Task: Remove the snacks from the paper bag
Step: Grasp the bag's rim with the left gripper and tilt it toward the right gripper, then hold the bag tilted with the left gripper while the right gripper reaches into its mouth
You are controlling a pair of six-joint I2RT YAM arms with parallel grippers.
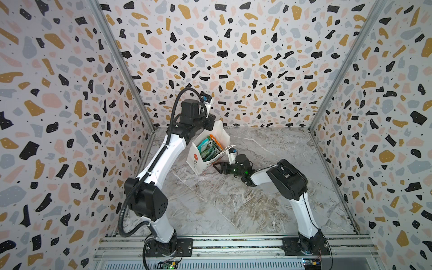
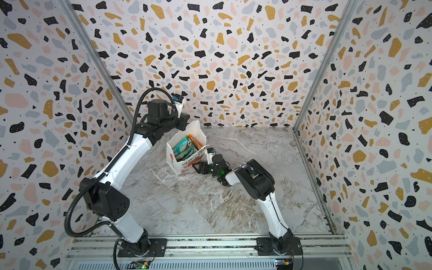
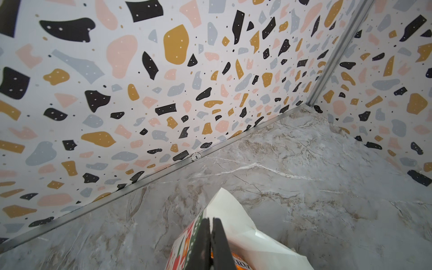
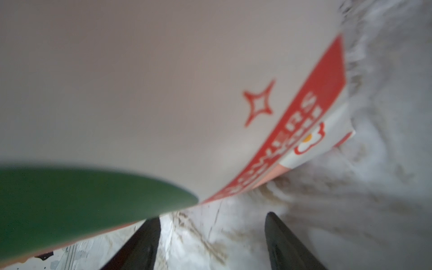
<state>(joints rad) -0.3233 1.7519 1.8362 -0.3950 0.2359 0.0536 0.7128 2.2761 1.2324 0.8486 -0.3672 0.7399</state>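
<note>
The white paper bag (image 1: 198,168) (image 2: 174,163) with a red flower on its front stands mid-table, mouth open upward. Inside show the snacks: teal (image 1: 203,146) (image 2: 180,146), green and orange (image 1: 216,140) (image 2: 195,140) packets. My left gripper (image 1: 210,125) (image 2: 184,123) is shut on the bag's far rim; in the left wrist view its closed fingers (image 3: 211,224) pinch the white paper (image 3: 233,210) above an orange FOX'S packet (image 3: 243,264). My right gripper (image 1: 216,168) (image 2: 196,168) (image 4: 211,217) is open, low beside the bag's red-banded side (image 4: 304,128), with only table between its fingers.
The marble tabletop (image 1: 233,205) is enclosed by terrazzo-patterned walls on three sides (image 1: 233,58). A metal rail with both arm bases runs along the front edge (image 1: 233,243). The bag sits toward the back left of the table.
</note>
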